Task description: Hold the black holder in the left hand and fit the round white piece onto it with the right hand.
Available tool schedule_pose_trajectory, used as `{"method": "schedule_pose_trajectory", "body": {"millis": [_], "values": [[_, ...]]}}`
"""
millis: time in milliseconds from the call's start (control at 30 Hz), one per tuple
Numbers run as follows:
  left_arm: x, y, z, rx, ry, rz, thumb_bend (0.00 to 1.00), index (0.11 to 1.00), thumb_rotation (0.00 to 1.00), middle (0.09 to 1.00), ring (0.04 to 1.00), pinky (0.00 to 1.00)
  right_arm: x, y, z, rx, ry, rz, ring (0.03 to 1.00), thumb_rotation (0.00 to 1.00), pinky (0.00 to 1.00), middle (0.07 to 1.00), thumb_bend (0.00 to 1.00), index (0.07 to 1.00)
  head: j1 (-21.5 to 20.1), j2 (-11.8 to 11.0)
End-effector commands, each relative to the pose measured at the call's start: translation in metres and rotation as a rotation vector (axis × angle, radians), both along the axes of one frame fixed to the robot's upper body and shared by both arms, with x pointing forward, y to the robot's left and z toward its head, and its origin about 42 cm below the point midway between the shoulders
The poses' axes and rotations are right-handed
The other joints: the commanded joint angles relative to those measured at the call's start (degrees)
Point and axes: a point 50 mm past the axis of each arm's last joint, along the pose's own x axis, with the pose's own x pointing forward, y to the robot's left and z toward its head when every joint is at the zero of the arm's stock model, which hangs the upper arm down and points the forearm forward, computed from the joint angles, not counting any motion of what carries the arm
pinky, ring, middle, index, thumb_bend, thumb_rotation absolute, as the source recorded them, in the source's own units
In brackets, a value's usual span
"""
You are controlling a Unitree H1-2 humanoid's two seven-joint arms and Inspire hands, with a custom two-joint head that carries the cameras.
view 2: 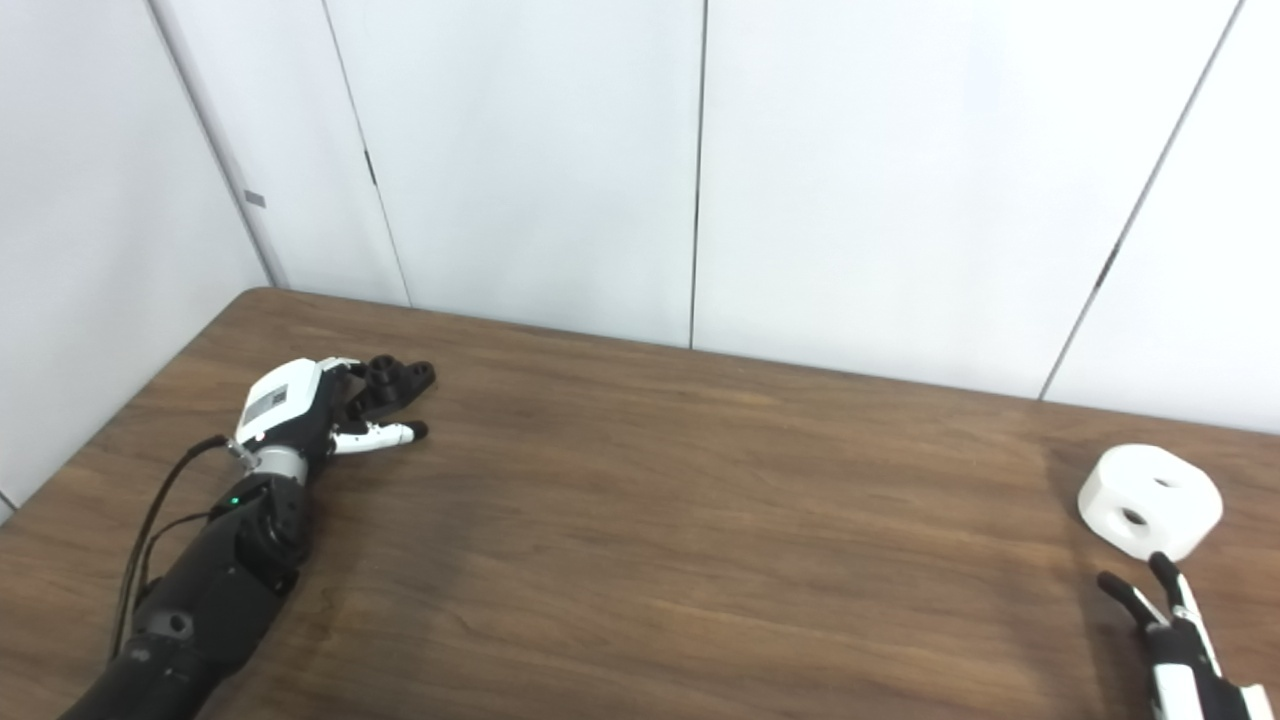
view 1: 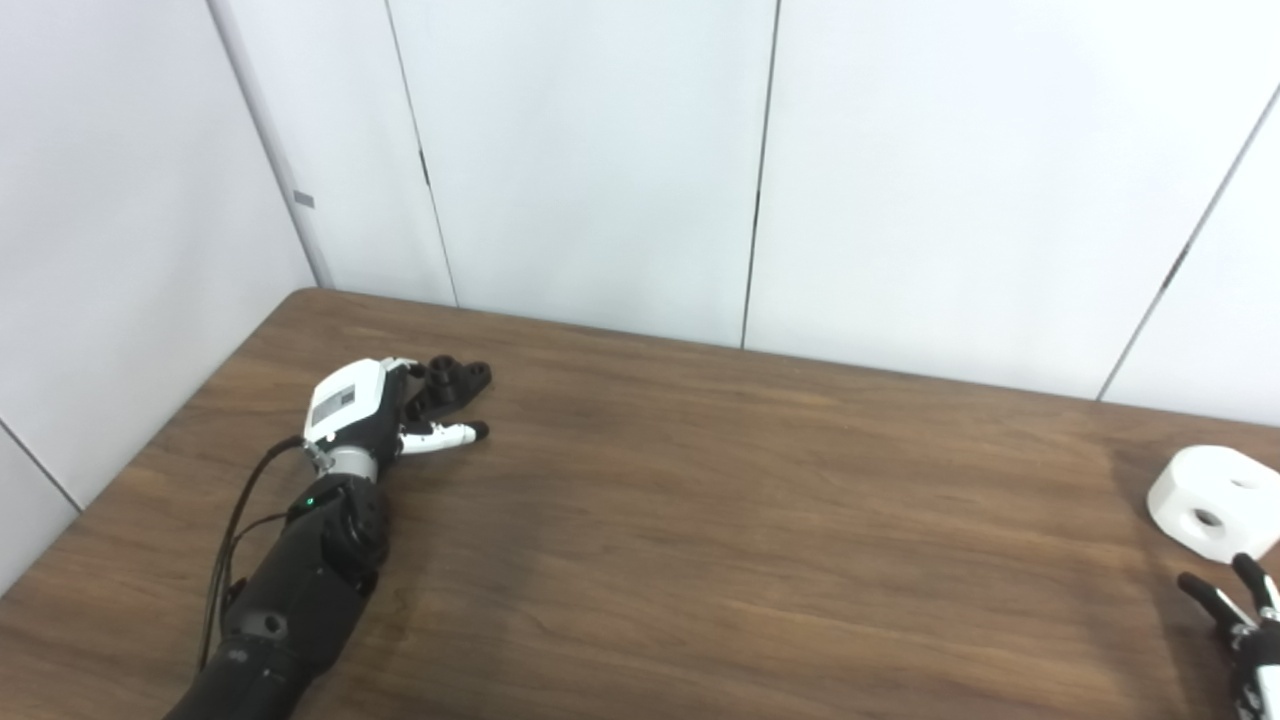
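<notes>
Left robot hand (view 1: 375,410) at far-left bench (view 1: 700,520), fingers around black holder (view 1: 455,378); firm clamp not confirmable. Round white piece (view 2: 1150,500) sits at right edge. Right robot hand (view 2: 1165,615) just short of it, fingers apart, empty. Piece looks rigid, light, smooth plastic; judge: grip across curved sides, avoiding holes

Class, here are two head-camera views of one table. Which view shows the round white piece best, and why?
The right eye view: the round white piece sits whole inside the frame, both holes visible, with the right hand just below it. In the left eye view the piece lies at the right edge and is slightly cut off there.
</notes>
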Motion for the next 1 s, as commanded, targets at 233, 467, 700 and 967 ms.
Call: {"method": "schedule_pose_trajectory", "body": {"millis": [233,467,700,967], "values": [[0.0137,0.0045,0.0296,0.027,-0.056,-0.012,0.95,0.786,0.41,0.92,0.965,0.98,-0.0124,0.0071,-0.0175,0.041,0.067,0.004,0.971,0.96,1.0,0.89,0.61,0.974,0.21,0.29],[0.0133,0.0054,0.0296,0.028,-0.053,-0.012,0.91,0.705,0.37,0.908,0.96,0.98,-0.0126,0.007,-0.0177,0.017,0.063,0.003,0.962,0.98,1.0,0.885,0.61,0.973,0.16,0.63],[0.0122,0.0053,0.031,0.016,-0.062,-0.017,0.85,0.63,0.32,0.88,0.945,0.96,-0.0129,0.007,-0.0167,0.015,0.057,0.005,0.956,0.99,1.0,0.88,0.61,0.972,0.08,0.88],[0.0141,0.0048,0.0278,0.0,-0.103,0.015,0.58,0.505,0.1,0.832,0.909,0.9,-0.0139,0.0076,-0.0156,0.029,0.062,0.006,0.965,0.98,1.0,0.886,0.61,0.973,-0.01,1.27]]}}
